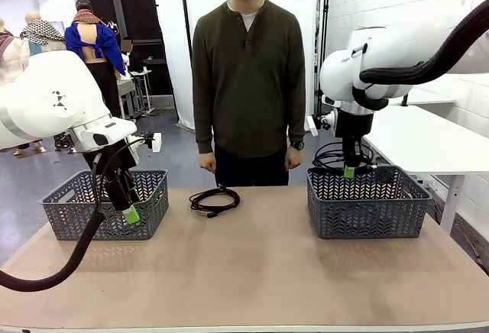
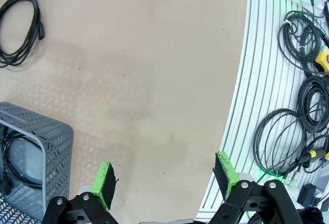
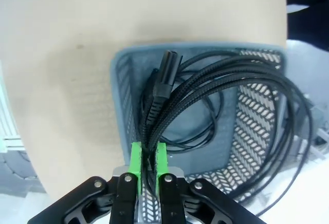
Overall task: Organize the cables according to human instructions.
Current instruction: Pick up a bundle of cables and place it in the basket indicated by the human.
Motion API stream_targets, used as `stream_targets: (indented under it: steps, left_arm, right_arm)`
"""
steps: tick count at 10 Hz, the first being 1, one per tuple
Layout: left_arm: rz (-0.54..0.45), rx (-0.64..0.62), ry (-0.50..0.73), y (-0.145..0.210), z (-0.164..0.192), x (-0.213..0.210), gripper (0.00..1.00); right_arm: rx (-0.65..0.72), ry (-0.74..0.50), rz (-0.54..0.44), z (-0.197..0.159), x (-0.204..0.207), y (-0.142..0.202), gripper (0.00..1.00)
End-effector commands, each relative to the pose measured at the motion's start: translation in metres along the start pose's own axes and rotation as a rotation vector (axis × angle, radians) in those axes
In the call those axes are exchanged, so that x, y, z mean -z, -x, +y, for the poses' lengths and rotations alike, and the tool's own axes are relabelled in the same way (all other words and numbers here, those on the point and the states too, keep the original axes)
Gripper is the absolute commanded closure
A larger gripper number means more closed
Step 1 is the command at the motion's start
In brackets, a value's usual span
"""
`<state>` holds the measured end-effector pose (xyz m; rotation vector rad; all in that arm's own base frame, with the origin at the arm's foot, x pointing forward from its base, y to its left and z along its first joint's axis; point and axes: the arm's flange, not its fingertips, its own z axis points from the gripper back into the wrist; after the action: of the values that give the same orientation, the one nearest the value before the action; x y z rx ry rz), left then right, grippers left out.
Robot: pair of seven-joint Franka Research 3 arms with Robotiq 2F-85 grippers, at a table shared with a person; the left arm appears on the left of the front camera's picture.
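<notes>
One black cable lies coiled on the table between the two baskets, in front of the human, whose arms hang down; it is also the cable at the top left of the left wrist view. My right gripper hangs over the right basket, shut on a looped cable. In the right wrist view that gripper pinches the cable bundle, whose plug and loops dangle over the basket. My left gripper is open and holds nothing. It hovers by the left basket, its fingers spread wide.
The left basket holds a black cable. Beyond the table edge, several other cables lie on a white ribbed surface. A white table stands at the right. The tan tabletop is bare towards the front.
</notes>
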<state>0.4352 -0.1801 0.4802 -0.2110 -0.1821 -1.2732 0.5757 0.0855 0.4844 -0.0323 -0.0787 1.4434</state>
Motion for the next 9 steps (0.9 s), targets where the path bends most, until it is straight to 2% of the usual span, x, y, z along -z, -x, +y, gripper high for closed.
stream_targets:
  steps: [1,5,9]
  left_arm:
    - [-0.005,-0.002,-0.009,0.000,0.000,-0.001,0.00]
    - [-0.005,-0.002,-0.009,0.000,0.000,-0.001,0.00]
    - [-0.005,-0.002,-0.009,0.000,0.000,-0.001,0.00]
  right_arm:
    - [-0.033,0.009,-0.030,0.006,0.009,0.018,1.00]
    - [-0.029,0.021,-0.023,-0.012,0.033,0.034,1.00]
    - [-0.043,0.028,0.003,-0.032,0.049,0.037,1.00]
